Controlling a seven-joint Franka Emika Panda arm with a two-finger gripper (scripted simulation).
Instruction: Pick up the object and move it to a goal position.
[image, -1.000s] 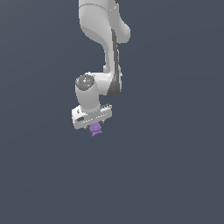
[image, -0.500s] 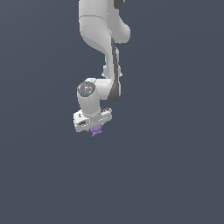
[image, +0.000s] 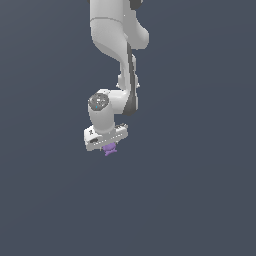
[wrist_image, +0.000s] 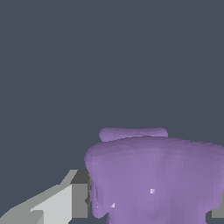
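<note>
The object (image: 110, 149) is a tiny purple lumpy item with small nubs, poking out just under my white gripper (image: 109, 146) in the exterior view. The gripper's fingers are hidden behind the hand there. In the wrist view the purple object (wrist_image: 153, 177) fills the near field, pressed against a grey fingertip (wrist_image: 80, 194) on one side, with a sliver of the other finger at the frame's edge. The gripper is shut on the object. The white arm (image: 112, 30) reaches down from the top of the exterior view.
Only a plain dark grey-blue background surrounds the arm in both views; no table edge, container or marker shows.
The empty hand has come down to the object, moving slightly toward the exterior view's right and a little lower in the picture. The grip on it is new.
</note>
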